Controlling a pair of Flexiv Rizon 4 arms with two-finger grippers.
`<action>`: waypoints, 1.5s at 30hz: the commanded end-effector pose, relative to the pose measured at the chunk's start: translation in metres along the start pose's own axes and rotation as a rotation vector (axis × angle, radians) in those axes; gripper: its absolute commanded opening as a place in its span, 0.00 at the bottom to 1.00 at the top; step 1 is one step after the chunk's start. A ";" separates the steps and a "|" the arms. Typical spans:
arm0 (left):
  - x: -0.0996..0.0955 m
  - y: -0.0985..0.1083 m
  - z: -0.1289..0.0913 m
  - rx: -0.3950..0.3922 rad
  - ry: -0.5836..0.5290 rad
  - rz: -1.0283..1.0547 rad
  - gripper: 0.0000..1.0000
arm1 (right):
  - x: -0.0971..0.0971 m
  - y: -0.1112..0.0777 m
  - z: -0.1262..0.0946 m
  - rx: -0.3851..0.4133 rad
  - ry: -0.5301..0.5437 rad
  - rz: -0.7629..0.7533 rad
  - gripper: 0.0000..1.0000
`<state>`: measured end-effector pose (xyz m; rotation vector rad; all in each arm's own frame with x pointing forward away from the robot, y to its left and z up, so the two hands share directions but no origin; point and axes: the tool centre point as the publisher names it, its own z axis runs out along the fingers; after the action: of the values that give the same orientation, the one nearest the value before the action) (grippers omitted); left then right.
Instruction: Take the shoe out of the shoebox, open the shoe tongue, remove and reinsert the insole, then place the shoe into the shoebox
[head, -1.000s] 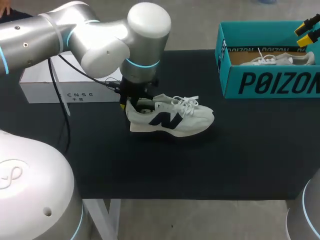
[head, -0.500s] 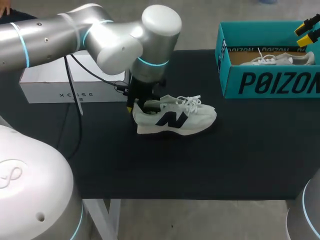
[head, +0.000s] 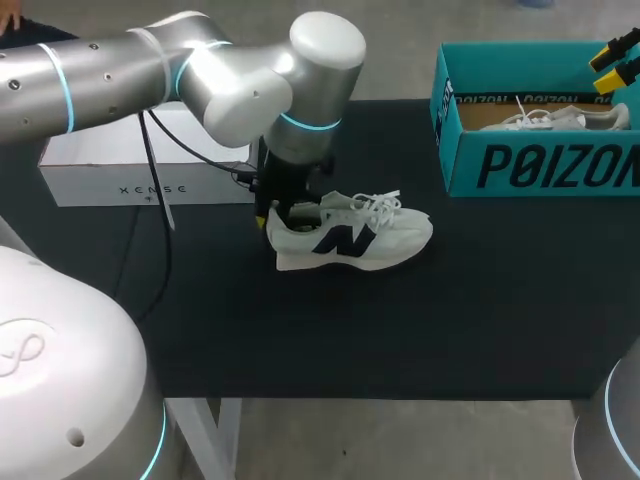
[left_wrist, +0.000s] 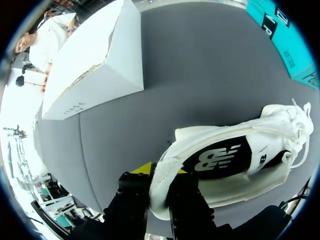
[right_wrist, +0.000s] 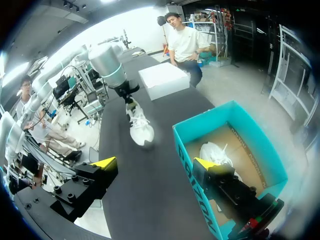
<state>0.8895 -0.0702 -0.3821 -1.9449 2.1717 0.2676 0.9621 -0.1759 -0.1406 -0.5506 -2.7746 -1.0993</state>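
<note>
You see the shoe (head: 350, 235) outside the shoebox (head: 540, 165), upright on the black table (head: 400, 330), with its laces on top and its toe turned toward the shoebox side. At the heel of the shoe is your left gripper (head: 272, 212). In the left wrist view this gripper (left_wrist: 161, 172) has one finger on each side of the heel edge, so it is closed on the shoe there. The left arm (head: 200, 80) comes down to the shoe from above. Behind the heel of the shoe, a little apart, lies a white box (head: 130, 165). The shoebox stands well apart from the toe of the shoe, at the far edge of the table, and a second shoe (head: 560, 118) lies inside it. Your right gripper (right_wrist: 152, 165) is far from the shoe, above the shoebox; its fingers are wide apart and hold nothing.
</note>
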 end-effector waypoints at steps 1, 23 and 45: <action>0.005 0.002 0.003 -0.008 0.006 0.014 0.24 | 0.000 0.000 0.000 0.001 0.000 0.000 1.00; -0.015 0.015 -0.042 0.008 0.094 0.156 1.00 | 0.000 0.000 0.000 0.001 0.000 0.000 1.00; -0.108 0.036 -0.140 0.045 0.463 1.021 1.00 | 0.000 0.000 0.000 0.001 0.000 0.000 1.00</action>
<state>0.8701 -0.0201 -0.2276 -1.2537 3.0098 -0.0383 0.9621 -0.1759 -0.1406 -0.5506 -2.7746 -1.0994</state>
